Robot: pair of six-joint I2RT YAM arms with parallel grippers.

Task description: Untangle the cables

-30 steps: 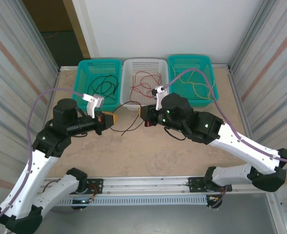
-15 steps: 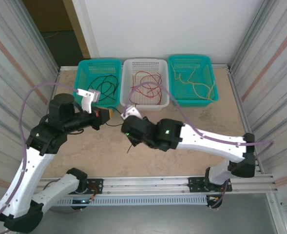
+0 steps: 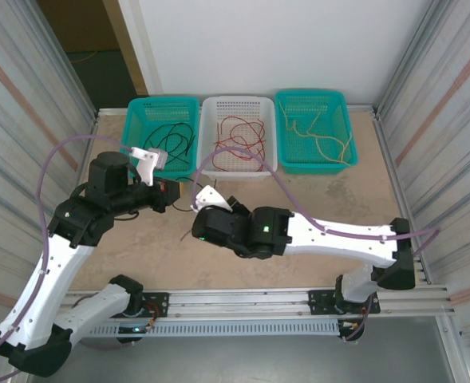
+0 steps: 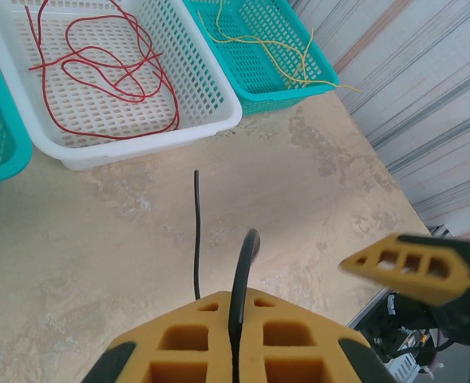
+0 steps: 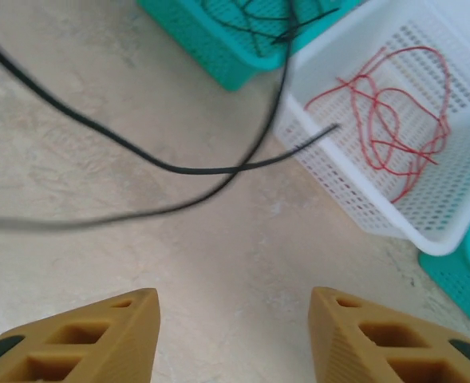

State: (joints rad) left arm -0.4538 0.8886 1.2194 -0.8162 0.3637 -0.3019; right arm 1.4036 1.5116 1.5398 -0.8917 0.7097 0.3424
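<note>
On a mottled beige tabletop (image 4: 99, 239), left fingers (image 4: 187, 343) pinch a thin black cable (image 4: 197, 231); right fingers (image 5: 99, 335) spread apart.

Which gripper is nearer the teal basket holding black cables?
Left. The left gripper sits just off the near-right corner of that teal basket, pinching a black cable. The right gripper, open, is farther toward the arm bases, over the table.

My left arm (image 3: 63, 239) is bent at the elbow with its wrist pointing right, and the left gripper (image 4: 235, 315) is pinched tight on a black cable (image 4: 236, 283). My right arm (image 3: 338, 235) stretches low across to the left, and the right gripper (image 5: 233, 311) has its fingers spread apart.
</note>
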